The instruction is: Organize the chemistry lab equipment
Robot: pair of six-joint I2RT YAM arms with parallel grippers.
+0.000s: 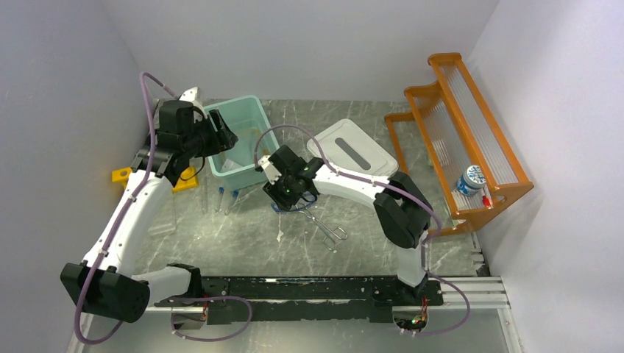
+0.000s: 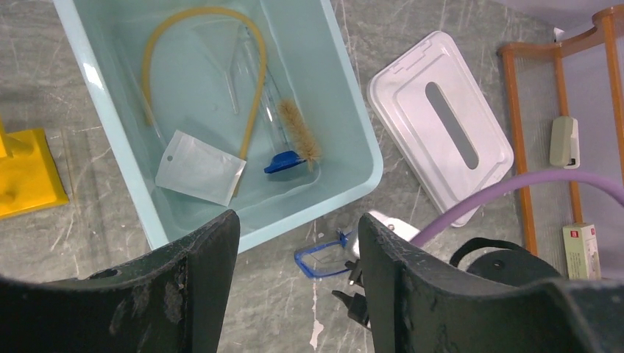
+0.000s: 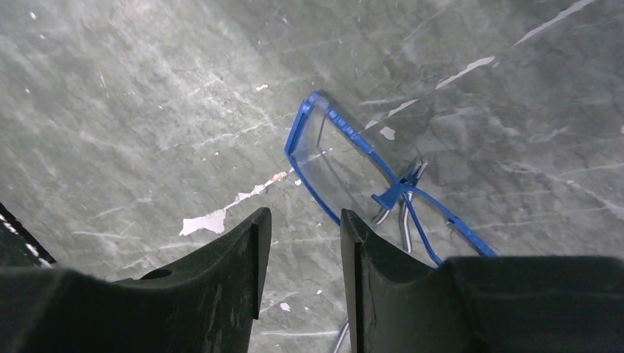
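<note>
A teal bin [image 2: 353,140] holds a tan tubing loop [image 2: 254,110], a small brush [image 2: 300,132], a blue cap [image 2: 283,162], clear tubes [image 2: 254,66] and a plastic bag [image 2: 199,168]. My left gripper [image 2: 296,220] is open and empty above the bin's near rim [image 1: 224,136]. Blue-framed clear glasses [image 3: 346,158] lie on the table, over the silver forceps [image 1: 327,228]. My right gripper [image 3: 303,215] is open and empty, just above the table beside the glasses [image 1: 283,193]. Two clear test tubes [image 1: 221,198] lie in front of the bin. A yellow tube rack [image 2: 22,173] stands left of the bin.
A white lid [image 1: 352,151] lies right of the bin [image 1: 235,129]. The large orange shelf [image 1: 471,140] stands at the far right with a blue-and-white jar [image 1: 471,180] on it. White walls close in on both sides and behind.
</note>
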